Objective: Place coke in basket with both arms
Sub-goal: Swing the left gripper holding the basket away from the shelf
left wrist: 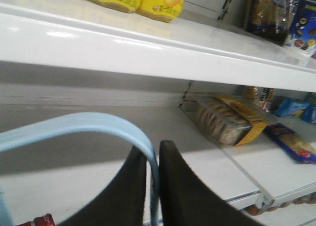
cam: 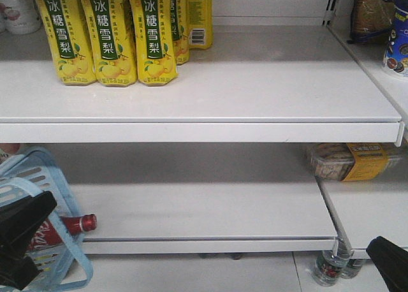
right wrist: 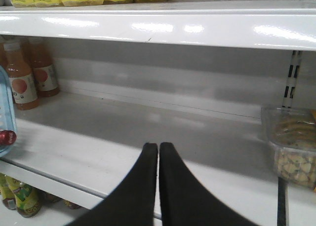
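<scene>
The pale blue basket (cam: 39,175) hangs at the lower left, in front of the lower shelf. The red coke (cam: 50,234) lies tilted in it, and its neck and red cap (cam: 88,223) stick out past the right side. My left gripper (cam: 38,215) is right at the basket. In the left wrist view that gripper (left wrist: 154,152) is shut on the flat handle band (left wrist: 98,125), and the red cap (left wrist: 42,220) shows at the bottom. My right gripper (right wrist: 158,146) is shut with nothing in it, over the lower shelf's front edge. It shows as a black corner (cam: 386,257).
Yellow pear-drink bottles (cam: 108,34) stand on the upper shelf (cam: 255,123). A clear tray of biscuits (cam: 347,161) lies on the lower right shelf. Orange juice bottles (right wrist: 22,78) stand at the lower shelf's far left. Small bottles (cam: 330,266) stand on the floor under the shelf post.
</scene>
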Motion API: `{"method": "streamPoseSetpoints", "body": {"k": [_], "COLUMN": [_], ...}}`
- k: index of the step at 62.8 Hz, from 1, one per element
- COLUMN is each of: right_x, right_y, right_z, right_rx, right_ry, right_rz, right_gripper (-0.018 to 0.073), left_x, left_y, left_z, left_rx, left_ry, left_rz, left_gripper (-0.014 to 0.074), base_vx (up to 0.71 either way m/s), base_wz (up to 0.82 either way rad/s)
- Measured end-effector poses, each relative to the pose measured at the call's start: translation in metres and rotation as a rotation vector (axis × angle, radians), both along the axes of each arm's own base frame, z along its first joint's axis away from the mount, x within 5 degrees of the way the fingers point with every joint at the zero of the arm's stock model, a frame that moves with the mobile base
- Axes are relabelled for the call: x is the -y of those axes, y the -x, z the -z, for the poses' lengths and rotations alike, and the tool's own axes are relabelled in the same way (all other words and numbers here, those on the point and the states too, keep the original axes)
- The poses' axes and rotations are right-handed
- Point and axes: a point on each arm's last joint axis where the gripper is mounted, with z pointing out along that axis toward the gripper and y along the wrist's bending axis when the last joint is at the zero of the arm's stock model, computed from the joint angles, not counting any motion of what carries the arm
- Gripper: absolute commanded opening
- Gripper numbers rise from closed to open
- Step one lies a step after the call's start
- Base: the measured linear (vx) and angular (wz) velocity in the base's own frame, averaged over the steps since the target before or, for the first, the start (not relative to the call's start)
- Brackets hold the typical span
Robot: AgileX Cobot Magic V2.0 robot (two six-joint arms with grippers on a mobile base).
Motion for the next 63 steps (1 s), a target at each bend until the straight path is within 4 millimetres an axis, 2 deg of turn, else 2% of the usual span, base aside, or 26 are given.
{"method": "streamPoseSetpoints", "body": {"k": [29, 34, 45, 51, 63], "right_x": [0.0, 0.0, 0.0, 0.0, 0.0], "right_y": [0.0, 0.0, 0.0, 0.0, 0.0], "right_z": [0.0, 0.0, 0.0, 0.0, 0.0], "right_rx": [0.0, 0.0, 0.0, 0.0, 0.0], "right_ry": [-0.001, -0.001, -0.001, -0.001, -0.001], "right_rz": [0.0, 0.0, 0.0, 0.0, 0.0], "right_gripper": [-0.0005, -0.0005, -0.0005, -0.0005, -0.0005], "left_x": [-0.021, -0.022, -0.025, -0.027, -0.03], "left_y": [0.029, 0.033, 0.041, 0.045, 0.05], "left_z": [-0.002, 0.009, 0.053, 0.07, 0.07], "left_rx": [0.076, 0.074, 0.002, -0.017, 0.026], "left_ry": [-0.177, -0.197, -0.234, -0.234, -0.198], "left_rz": [-0.054, -0.05, -0.038, -0.035, -0.045], "left_gripper": [-0.0006, -0.0006, -0.0006, -0.0006, -0.0006], "base_vx": [0.0, 0.0, 0.0, 0.0, 0.0], "base_wz": [0.0, 0.0, 0.0, 0.0, 0.0]}}
